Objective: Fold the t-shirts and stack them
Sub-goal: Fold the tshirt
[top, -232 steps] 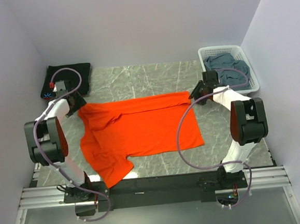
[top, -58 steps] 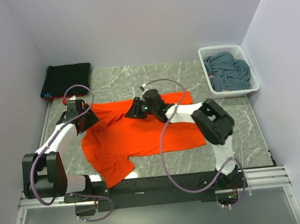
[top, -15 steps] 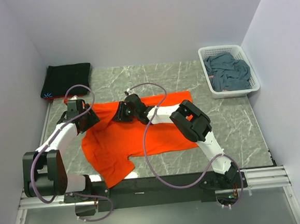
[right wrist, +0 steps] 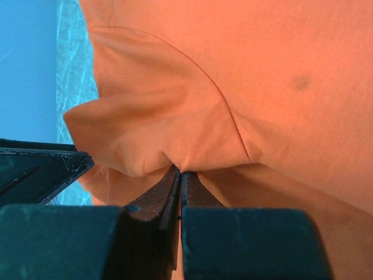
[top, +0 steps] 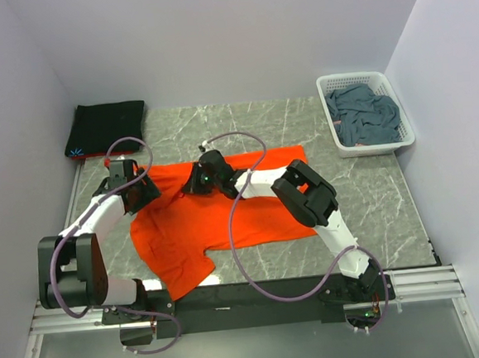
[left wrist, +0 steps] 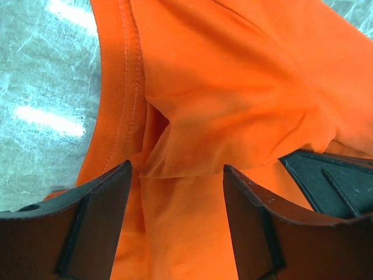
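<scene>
on the left half of the table (top: 375,210) the orange shirt (top: 226,221) lies spread, its far edge bunched. the right gripper (top: 190,184) is pinched tight on a fold there. the left gripper (top: 145,196), jaws apart, straddles a stitched edge. bare marble runs right toward the basket (top: 327,106).

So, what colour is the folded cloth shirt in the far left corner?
The folded shirt is black; top view shows it best.
</scene>
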Available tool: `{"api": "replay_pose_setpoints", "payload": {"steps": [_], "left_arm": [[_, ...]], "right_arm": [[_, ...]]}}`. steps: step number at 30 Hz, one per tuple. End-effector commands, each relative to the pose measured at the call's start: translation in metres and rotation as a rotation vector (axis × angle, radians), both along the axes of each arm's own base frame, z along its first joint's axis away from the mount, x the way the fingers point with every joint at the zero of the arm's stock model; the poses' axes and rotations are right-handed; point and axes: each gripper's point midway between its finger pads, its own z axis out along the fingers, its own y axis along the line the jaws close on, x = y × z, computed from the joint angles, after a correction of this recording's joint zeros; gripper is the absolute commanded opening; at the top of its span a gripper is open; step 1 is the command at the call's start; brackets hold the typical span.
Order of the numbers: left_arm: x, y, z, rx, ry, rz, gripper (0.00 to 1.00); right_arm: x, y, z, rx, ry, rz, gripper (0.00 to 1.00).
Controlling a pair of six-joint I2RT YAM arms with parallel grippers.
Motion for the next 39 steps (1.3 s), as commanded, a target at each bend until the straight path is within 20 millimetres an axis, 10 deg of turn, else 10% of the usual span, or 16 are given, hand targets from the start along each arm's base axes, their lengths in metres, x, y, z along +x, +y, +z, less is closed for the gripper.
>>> {"api": "replay_pose_setpoints", "payload": {"steps": [1,19,30,39], "left_arm": [[0.013,0.003,0.013,0.02,-0.037,-0.01,0.7],[0.015,-0.001,0.01,0.007,-0.028,-0.032,0.65],[0.01,0.003,0.021,0.016,-0.028,0.006,0.01],[0.006,0.007,0.028,0.014,0.034,0.064,0.01]], "right_arm": [[-0.001,0.005,0.04,0.049,-0.065,0.001,0.0],[-0.013,0.002,0.062,0.071,-0.06,0.044,0.0],[-0.015,-0.007,0.055,0.008,-0.023,0.057,0.01],[-0.008,-0.029,0.047,-0.061,0.02,0.014,0.06]]}}
